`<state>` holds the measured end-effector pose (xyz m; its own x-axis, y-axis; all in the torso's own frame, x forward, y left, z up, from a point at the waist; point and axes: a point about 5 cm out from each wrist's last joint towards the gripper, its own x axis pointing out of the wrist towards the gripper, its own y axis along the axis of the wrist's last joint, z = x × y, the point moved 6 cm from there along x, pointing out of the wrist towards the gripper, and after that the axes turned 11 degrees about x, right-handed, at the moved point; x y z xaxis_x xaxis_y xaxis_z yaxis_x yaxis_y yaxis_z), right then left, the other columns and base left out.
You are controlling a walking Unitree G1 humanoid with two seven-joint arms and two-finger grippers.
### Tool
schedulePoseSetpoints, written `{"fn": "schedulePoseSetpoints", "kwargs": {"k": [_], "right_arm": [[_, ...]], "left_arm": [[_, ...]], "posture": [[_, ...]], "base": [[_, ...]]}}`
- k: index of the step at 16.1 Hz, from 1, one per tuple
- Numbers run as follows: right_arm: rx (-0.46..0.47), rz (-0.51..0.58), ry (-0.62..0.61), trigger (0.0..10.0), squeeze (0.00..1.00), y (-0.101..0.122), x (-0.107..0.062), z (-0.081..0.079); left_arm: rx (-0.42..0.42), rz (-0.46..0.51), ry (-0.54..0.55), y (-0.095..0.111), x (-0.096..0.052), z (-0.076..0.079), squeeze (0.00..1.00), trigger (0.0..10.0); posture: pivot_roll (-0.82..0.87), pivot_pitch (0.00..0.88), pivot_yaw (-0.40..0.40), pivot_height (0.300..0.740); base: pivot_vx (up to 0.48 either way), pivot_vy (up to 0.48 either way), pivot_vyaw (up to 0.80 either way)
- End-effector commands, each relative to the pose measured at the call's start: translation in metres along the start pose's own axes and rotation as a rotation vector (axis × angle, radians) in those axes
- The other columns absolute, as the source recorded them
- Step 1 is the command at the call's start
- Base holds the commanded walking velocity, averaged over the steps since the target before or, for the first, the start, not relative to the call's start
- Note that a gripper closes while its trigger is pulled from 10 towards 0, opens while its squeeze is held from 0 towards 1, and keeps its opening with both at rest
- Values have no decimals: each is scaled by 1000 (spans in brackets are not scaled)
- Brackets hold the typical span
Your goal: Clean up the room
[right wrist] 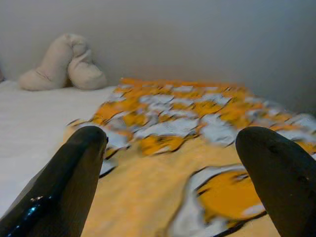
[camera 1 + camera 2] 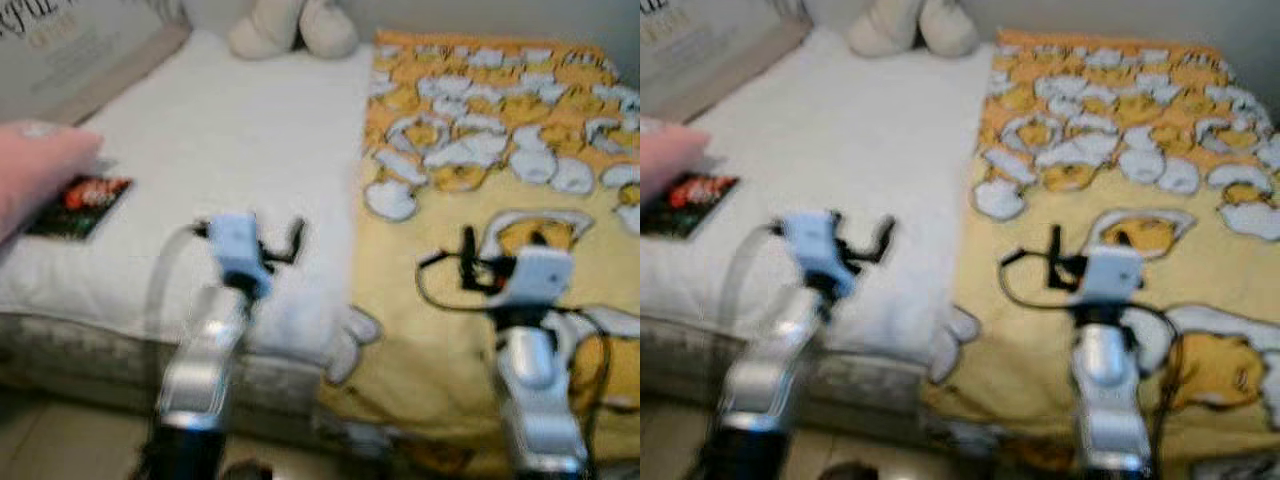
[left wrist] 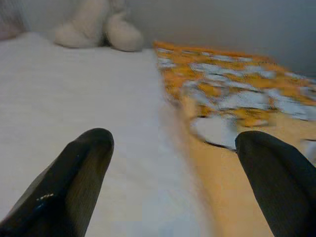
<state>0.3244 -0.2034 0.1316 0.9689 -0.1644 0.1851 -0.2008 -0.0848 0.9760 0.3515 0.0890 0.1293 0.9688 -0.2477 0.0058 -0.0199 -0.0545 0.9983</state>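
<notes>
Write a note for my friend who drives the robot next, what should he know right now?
Left gripper: open, holding nothing, over the white sheet.
Right gripper: open, holding nothing, over the yellow blanket.
On the bed: the blanket covers the right half, a cream soft toy sits at the far end, and a dark red packet lies near the left edge beside a pink pillow.
Done: nothing picked up.
Left: probably the packet, then the blanket.
</notes>
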Motion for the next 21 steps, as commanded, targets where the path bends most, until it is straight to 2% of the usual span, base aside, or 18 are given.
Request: {"fn": "schedulePoseSetpoints", "kwargs": {"k": [1,5,9,12,13,14,15,16,18,20,21], "right_arm": [[13,-2,23,10000,0,1,4,-8],[27,-42,51,10000,0,-8,7,-15],[51,-40,90,10000,0,-6,11,-23],[68,-41,73,10000,0,-5,11,-17],[74,-51,54,10000,0,-4,3,-12],[76,-80,51,10000,0,-3,-19,-4],[75,-102,57,10000,0,-3,-31,-1],[69,-169,76,10000,0,-12,-57,1],[71,-226,93,10000,0,-16,-84,1],[72,-221,80,10000,0,-14,-83,-1],[73,-207,73,10000,0,-10,-76,-3]], "left_arm": [[31,1,36,1,1,-12,0,10000],[64,56,31,12,2,-13,0,10000],[67,54,44,12,0,-17,0,10000],[71,50,30,13,1,-16,0,10000],[95,34,27,12,-6,-23,0,10000],[118,1,20,9,-26,-36,0,10000],[121,-28,11,5,-37,-41,0,10000],[112,-59,-24,0,-52,-41,0,10000],[123,-81,-83,-1,-68,-37,0,10000],[153,-62,-154,3,-66,-22,0,10000],[176,-19,-196,15,-60,-12,0,10000]], "posture": [[-38,0,15,710],[-15,0,1,710],[-13,0,7,710],[-16,0,13,710],[-24,0,12,710],[-28,0,13,710],[-28,0,13,710],[-32,0,14,710],[-42,0,16,710],[-39,0,15,710],[-40,0,23,710]], "base": [[0,0,0],[0,0,0],[458,0,0],[458,0,0],[458,0,0],[458,0,0],[458,0,0],[458,0,0],[458,0,0],[459,0,0],[461,0,0]]}}
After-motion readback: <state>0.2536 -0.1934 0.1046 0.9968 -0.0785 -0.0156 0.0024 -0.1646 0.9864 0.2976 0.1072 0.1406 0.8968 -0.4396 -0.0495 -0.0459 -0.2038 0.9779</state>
